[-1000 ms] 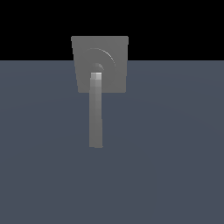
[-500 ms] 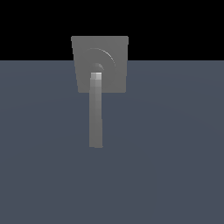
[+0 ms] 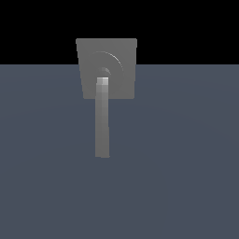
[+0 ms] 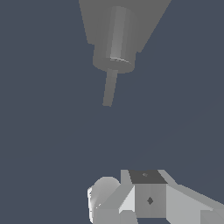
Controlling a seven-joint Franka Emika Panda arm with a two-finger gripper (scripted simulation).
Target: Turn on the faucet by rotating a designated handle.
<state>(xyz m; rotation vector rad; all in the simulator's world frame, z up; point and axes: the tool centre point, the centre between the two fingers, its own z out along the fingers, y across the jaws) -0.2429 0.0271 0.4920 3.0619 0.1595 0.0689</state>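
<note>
The faucet [image 3: 122,52] is a flat grey square plate with a raised round hub, standing upright at the far side of the blue-grey desk [image 3: 177,154], a little toward the exterior view's left of centre; its upper part stands against the black background. The handle [image 3: 102,119], a long narrow grey bar, starts at a paler square end near the plate's middle and runs straight toward the near side, past the plate's lower edge and over the desk. In the wrist view the faucet [image 4: 92,22] shows as a plate with a round stepped hub, and the handle [image 4: 110,88] reaches out from it as a thin bar. The gripper [image 4: 148,199] appears there only as white and grey housing, well apart from the handle; its fingers are not visible, so I cannot tell whether they are wide or narrow.
</note>
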